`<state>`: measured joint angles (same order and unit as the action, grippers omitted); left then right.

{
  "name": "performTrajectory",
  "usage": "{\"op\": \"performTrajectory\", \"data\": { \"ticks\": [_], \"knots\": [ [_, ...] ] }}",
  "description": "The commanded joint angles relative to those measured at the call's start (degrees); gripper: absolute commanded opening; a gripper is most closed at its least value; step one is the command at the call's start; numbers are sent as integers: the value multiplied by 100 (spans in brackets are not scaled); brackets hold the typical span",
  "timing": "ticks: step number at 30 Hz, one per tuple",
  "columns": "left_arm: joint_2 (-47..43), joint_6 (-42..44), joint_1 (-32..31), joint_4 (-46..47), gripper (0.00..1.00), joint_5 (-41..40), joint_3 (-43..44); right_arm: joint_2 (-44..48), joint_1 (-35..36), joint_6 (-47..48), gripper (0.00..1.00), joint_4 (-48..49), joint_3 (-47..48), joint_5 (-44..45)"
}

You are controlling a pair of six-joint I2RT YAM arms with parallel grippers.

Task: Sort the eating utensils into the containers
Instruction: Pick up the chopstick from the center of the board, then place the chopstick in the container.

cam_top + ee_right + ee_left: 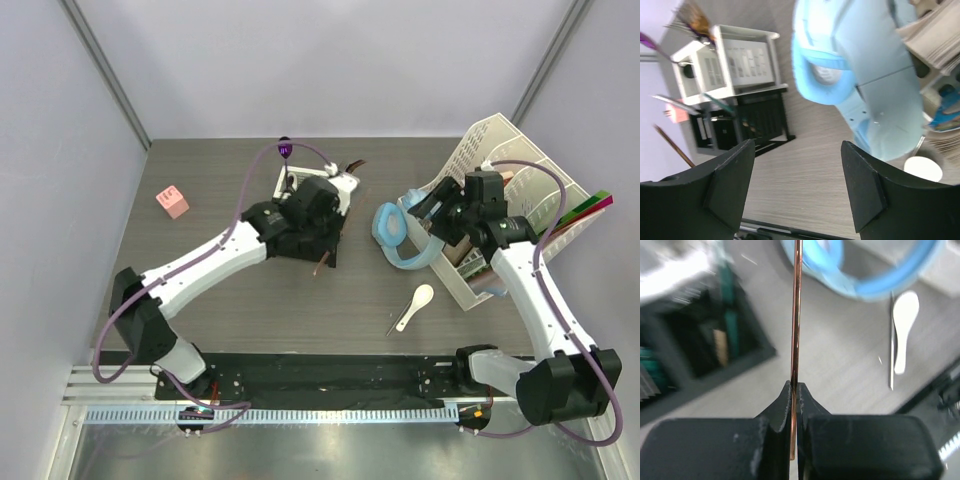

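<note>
Copper utensil (796, 315) clamped edge-on in closed left fingers (780, 407), beside black caddy (700, 357). Thin, stiff, slippery; likely steadier held mid-handle. Right fingers (730, 175) wide apart, empty, right of caddy.

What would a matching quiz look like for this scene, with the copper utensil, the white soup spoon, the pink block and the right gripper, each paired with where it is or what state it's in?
Column one:
1. copper utensil
2. white soup spoon
3. pink block
4. right gripper

Column two:
A. lying on the table near the light blue ring
B. open, holding nothing
C. pinched in the shut left gripper
D. standing alone toward the table's left side

Pairs: 1-C, 2-A, 3-D, 4-B.
</note>
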<state>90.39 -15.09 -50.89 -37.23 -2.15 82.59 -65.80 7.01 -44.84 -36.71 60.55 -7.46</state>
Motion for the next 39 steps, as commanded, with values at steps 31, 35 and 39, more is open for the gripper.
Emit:
{"op": "performTrajectory", "data": {
  "ticks": [31,35,39],
  "knots": [
    [972,727,1108,3011,0,-242,108,-82,-6,-271,71,190,1134,-888],
    [1016,762,1108,3204,0,-207,-84,-73,3,-218,71,164,1116,-888],
    [858,745,1108,3537,0,-189,-523,-56,3,-166,71,146,1099,-888]
  ]
}}
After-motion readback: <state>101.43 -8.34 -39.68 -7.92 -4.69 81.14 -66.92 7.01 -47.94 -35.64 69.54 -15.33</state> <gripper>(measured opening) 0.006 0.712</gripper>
